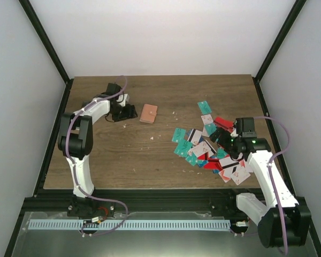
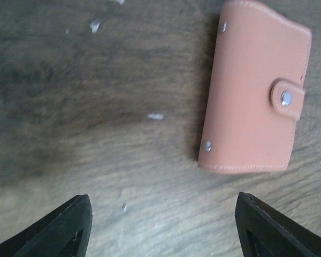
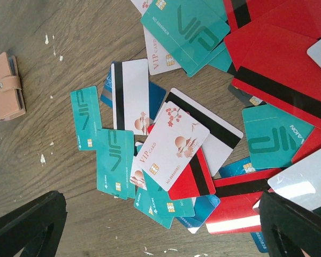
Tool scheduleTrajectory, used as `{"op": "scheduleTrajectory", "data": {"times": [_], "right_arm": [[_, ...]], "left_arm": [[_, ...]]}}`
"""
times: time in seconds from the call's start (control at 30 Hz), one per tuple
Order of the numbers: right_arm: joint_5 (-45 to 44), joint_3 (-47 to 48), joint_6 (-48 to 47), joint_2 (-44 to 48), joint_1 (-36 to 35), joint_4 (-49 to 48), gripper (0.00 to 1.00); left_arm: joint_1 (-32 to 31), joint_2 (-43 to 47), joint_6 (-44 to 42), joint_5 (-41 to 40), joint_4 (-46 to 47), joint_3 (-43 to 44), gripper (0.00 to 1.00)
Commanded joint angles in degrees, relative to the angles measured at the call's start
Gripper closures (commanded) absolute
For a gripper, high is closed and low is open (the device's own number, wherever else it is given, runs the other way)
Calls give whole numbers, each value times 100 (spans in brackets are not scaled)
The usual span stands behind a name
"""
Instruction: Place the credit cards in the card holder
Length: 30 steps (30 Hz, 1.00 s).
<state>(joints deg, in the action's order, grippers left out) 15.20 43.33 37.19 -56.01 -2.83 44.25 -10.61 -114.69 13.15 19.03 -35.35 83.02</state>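
Observation:
The salmon-pink card holder (image 1: 148, 113) lies folded shut on the wooden table, its snap tab fastened. My left gripper (image 1: 127, 112) sits just left of it, open and empty. In the left wrist view the card holder (image 2: 254, 91) lies ahead and to the right of the left gripper (image 2: 163, 227), apart from both fingers. The credit cards (image 1: 211, 144) are scattered in an overlapping pile of teal, red, white-pink and blue at the right. My right gripper (image 1: 222, 140) hovers over that pile, open. The right wrist view shows the credit cards (image 3: 176, 144) spread below the right gripper (image 3: 163, 225), none held.
Small white specks (image 2: 155, 116) dot the wood. The card holder (image 3: 7, 85) appears far left in the right wrist view. Black frame rails (image 1: 259, 101) and white walls border the table (image 1: 123, 160).

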Motion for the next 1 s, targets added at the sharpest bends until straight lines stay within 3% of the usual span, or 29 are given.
{"op": "scheduleTrajectory", "data": {"times": [0.0,0.4,0.53,0.7,0.97], "right_arm": [[96,-97,150,112,-38,-69,0],[-34,-61,157,-96,-33,-181,0],[-32,-47,149,-151,-33,-197,0],[28,-33,126,-173,-33,-213,0],[805,-121,-5,-86,-91,-669,0]], "left_arm": [[-41,-352,-49,448,8,605,28],[-381,-1418,16,446,-236,1579,46],[-460,-1604,62,396,-290,1595,61],[-534,-1494,108,319,-221,1384,95],[-754,-480,487,687,244,520,96]]}}
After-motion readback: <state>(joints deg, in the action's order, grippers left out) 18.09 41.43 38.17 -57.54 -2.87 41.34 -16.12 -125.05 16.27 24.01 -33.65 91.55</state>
